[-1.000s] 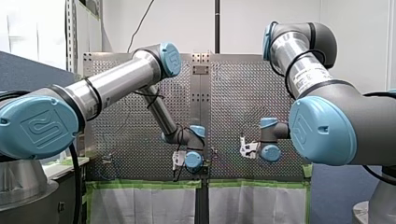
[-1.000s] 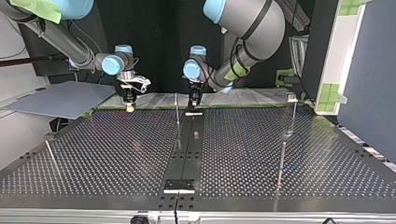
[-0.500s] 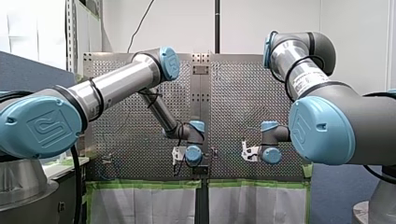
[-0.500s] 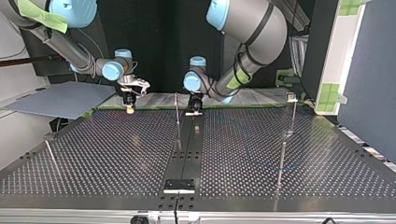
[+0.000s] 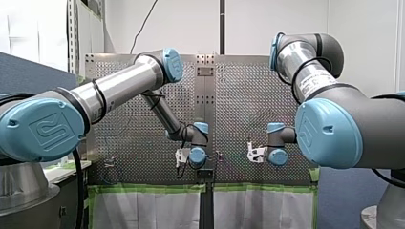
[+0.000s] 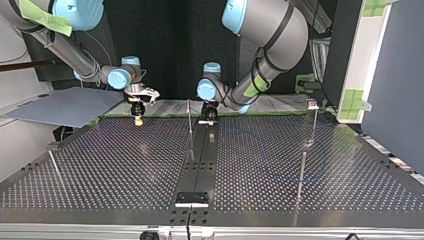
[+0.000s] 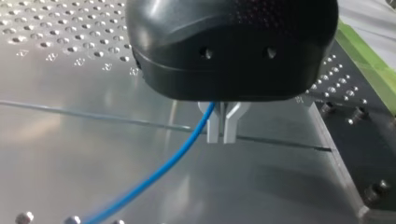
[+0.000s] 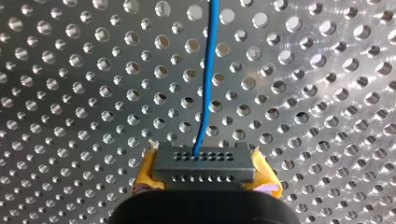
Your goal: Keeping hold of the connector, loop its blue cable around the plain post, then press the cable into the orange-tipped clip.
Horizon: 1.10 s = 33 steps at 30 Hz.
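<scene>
In the right wrist view my right gripper (image 8: 204,174) is shut on a grey connector (image 8: 204,162), its yellow pads (image 8: 145,173) pressing on both ends. A blue cable (image 8: 208,70) leaves the connector and runs ahead over the perforated plate. In the left wrist view my left gripper (image 7: 222,136) has its metal fingers (image 7: 212,128) close together, and the blue cable (image 7: 159,175) comes out from between them near their roots. In the top view my right gripper (image 6: 137,117) hangs at the far edge and my left gripper (image 6: 208,116) beside a thin post (image 6: 189,120).
The perforated table (image 6: 125,165) has a black centre strip (image 6: 202,160). Thin posts stand at the top view's left (image 6: 54,167) and right (image 6: 302,172), and a taller stand with a small head (image 6: 313,107) stands far right. A grey board (image 6: 65,105) lies beyond the table's left corner.
In the front view my left gripper has moved up, away over the plate. In the top view my right gripper has shifted slightly nearer, still on the connector.
</scene>
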Available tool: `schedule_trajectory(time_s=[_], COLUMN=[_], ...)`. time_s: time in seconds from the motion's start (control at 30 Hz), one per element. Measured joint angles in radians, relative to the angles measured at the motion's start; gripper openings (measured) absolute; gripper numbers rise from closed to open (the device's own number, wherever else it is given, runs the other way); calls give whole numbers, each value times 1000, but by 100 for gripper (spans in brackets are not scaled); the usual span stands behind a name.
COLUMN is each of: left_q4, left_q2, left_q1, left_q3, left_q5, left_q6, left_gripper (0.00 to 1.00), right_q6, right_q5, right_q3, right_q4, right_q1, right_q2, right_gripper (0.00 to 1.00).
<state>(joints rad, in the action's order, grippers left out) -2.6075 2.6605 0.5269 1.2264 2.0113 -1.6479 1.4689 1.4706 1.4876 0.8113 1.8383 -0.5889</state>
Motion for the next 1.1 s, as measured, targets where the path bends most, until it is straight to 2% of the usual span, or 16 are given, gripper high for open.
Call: schedule_trajectory(time_s=[0.03, 0.07, 0.1, 0.17, 0.2, 0.27, 0.6, 0.73, 0.9, 1.1], left_q4=[0, 0, 0, -1, -2, -10, -93, -123, -104, -49], left_q2=[0, 0, 0, 0, 0, 0, -1, -8, -43, -99], left_q1=[1, 2, 2, 3, 3, 2, 4, 13, 21, 22], left_q3=[0, 0, 0, 0, 0, 0, 4, 22, 65, 122], left_q5=[0, -1, -2, -8, -13, -27, -8, -23, -59, -82], left_q6=[0, 1, 1, 1, 2, 5, 15, 19, 14, 4], left_gripper=[22, 32, 32, 65, 65, 100, 100, 100, 100, 100], right_q6=[1, 2, 3, 3, 4, 4, 2, 2, 3, 2], right_q5=[-2, -3, -4, -5, -5, -6, -7, -7, -7, -7], right_q3=[-1, -1, -2, -2, -2, -2, -2, -2, -2, -2], right_q4=[0, 0, 0, -1, -2, -3, -12, -16, -23, -25], right_q1=[0, -1, -1, -1, -1, -1, 5, 6, 6, 7], right_q2=[0, 0, 0, 0, 0, 0, 2, 2, 2, 2], right_gripper=[0, 0, 0, 0, 0, 0, 0, 0, 0, 0])
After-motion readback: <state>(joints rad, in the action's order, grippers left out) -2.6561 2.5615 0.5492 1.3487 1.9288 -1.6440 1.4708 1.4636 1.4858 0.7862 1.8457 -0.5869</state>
